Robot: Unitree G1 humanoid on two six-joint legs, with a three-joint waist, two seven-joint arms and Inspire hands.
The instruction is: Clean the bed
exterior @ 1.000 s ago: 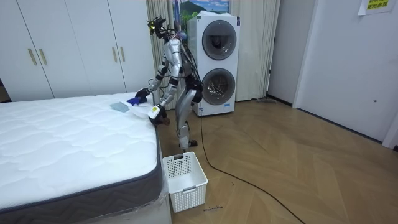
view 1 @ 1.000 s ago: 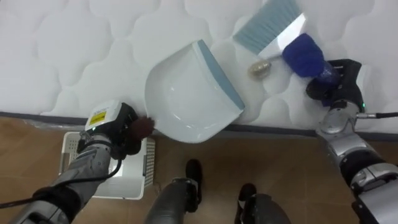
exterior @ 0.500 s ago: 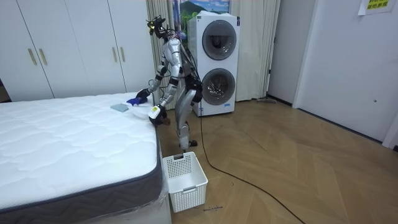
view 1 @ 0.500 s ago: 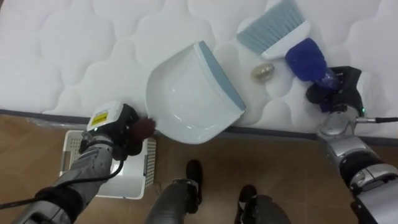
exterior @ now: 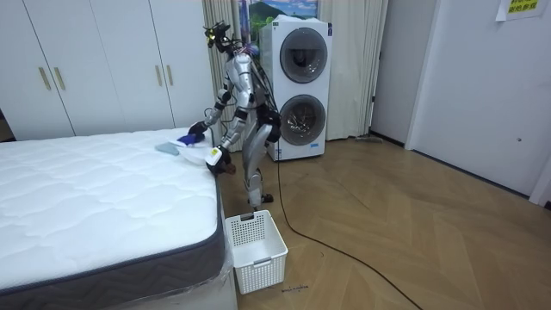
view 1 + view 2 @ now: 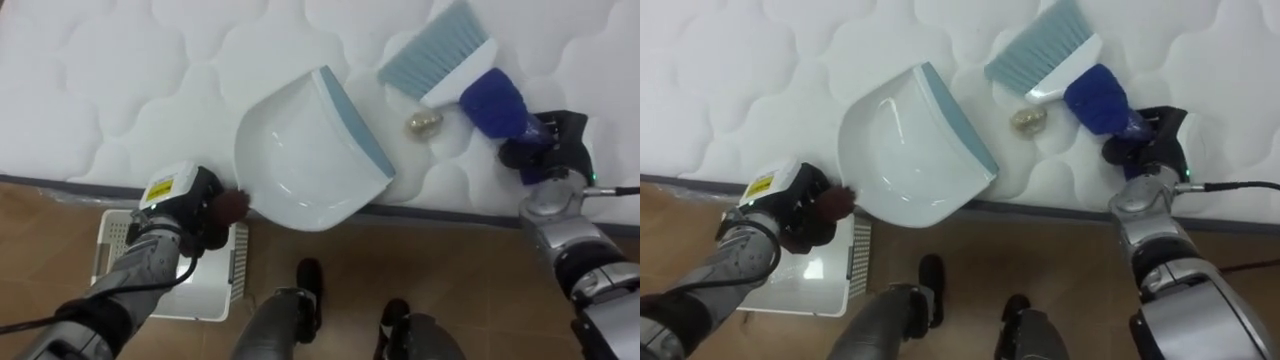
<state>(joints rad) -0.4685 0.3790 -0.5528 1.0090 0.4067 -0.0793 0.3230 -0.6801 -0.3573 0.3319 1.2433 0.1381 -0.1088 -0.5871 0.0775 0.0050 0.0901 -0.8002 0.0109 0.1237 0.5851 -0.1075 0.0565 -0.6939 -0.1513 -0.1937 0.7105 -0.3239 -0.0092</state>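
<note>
Mattress [image 6: 150, 90]: quilted white cloth, matt, padded. Dustpan [image 6: 300, 160]: smooth, glossy white plastic with a matt blue-grey lip. Brush [image 6: 440, 50]: fine blue-grey bristles, matt, fuzzy blue handle. Floor [image 6: 450, 270]: wood boards, satin sheen. Basket [image 6: 237, 262]: white plastic, slotted.

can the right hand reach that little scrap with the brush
Probably yes: the right hand grips the brush, whose head is close beside the scrap on the mattress, nothing between; the dustpan lies opposite.

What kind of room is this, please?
Probably a bedroom with a laundry corner: a white quilted mattress, wardrobe doors along the wall, and two stacked washing machines.
</note>
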